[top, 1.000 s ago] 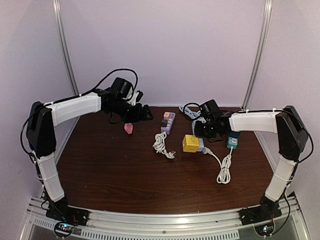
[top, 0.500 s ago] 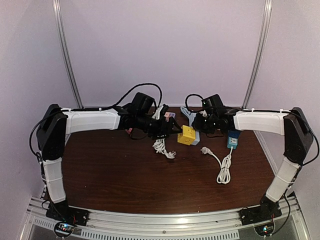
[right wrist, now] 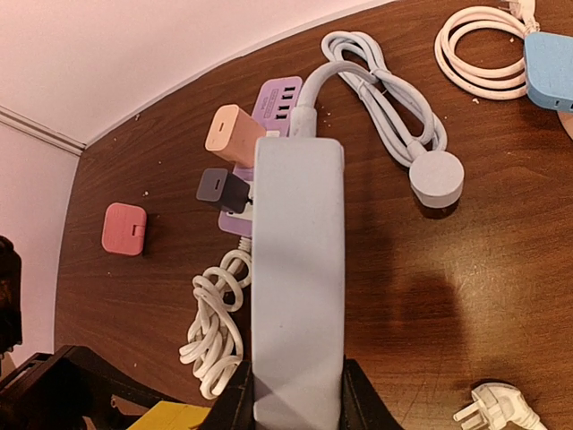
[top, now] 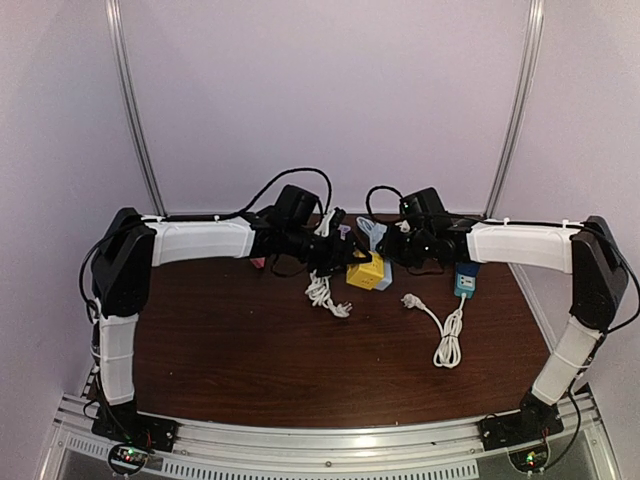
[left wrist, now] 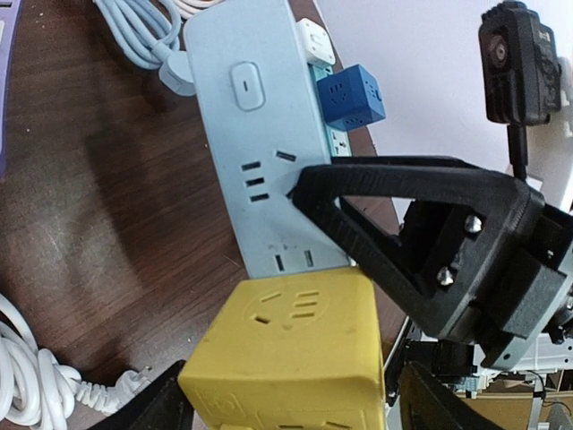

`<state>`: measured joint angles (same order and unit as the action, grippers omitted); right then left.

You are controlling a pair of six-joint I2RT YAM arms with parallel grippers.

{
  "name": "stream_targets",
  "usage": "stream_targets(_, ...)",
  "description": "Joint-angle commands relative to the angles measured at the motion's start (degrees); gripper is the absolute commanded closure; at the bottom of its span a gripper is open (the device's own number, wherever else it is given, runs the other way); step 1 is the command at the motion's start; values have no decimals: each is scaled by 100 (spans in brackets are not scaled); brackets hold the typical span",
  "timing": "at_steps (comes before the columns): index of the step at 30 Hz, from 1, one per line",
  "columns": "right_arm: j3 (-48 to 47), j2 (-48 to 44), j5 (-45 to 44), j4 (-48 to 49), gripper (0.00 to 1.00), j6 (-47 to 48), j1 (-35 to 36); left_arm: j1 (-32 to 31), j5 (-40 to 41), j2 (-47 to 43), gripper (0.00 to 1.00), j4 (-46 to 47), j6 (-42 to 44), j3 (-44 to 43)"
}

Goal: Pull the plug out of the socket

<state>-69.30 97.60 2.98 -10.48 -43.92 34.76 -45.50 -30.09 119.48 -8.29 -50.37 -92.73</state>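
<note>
A yellow cube plug (left wrist: 295,349) sits on the near end of a light blue power strip (left wrist: 260,134). My right gripper (right wrist: 288,394) is shut on that strip (right wrist: 297,296) and holds it above the table. The cube's corner shows at the bottom left of the right wrist view (right wrist: 175,417). My left gripper (left wrist: 291,403) straddles the cube. Its left finger (left wrist: 166,403) touches the cube, and a narrow gap shows at the right finger (left wrist: 439,403). From above, the cube (top: 367,272) hangs between my left gripper (top: 345,262) and my right gripper (top: 397,255).
A purple strip (right wrist: 277,98) with a pink and a dark adapter lies at the back. A pink adapter (top: 258,262), a coiled white cable (top: 322,292), a loose white plug (top: 410,300) and a blue adapter (top: 465,280) lie on the brown table (top: 250,350).
My left arm swung right from the back left to the yellow cube. My right gripper lifted the strip with the cube and carried it left, away from the white plug.
</note>
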Motion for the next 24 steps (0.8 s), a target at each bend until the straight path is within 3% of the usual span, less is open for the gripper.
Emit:
stream_targets(1, -184, -386, -272, 583, 100, 34, 95, -47, -122, 160, 28, 329, -153, -183)
stream_targets(4, -165, -399, -452, 546, 100, 41, 110, -63, -183, 197, 38, 391, -219, -184)
stream_targets(9, -112, -432, -629, 540, 100, 142, 117, -125, -326, 246, 43, 492, -314, -201)
stream_targets(18, 98, -437, -1065, 433, 100, 512, 69, -119, -491, 81, 100, 796, -499, -76)
stream_targets(24, 644, -548, -1040, 626, 100, 662, -246, -72, -481, -278, 100, 1197, -610, 113)
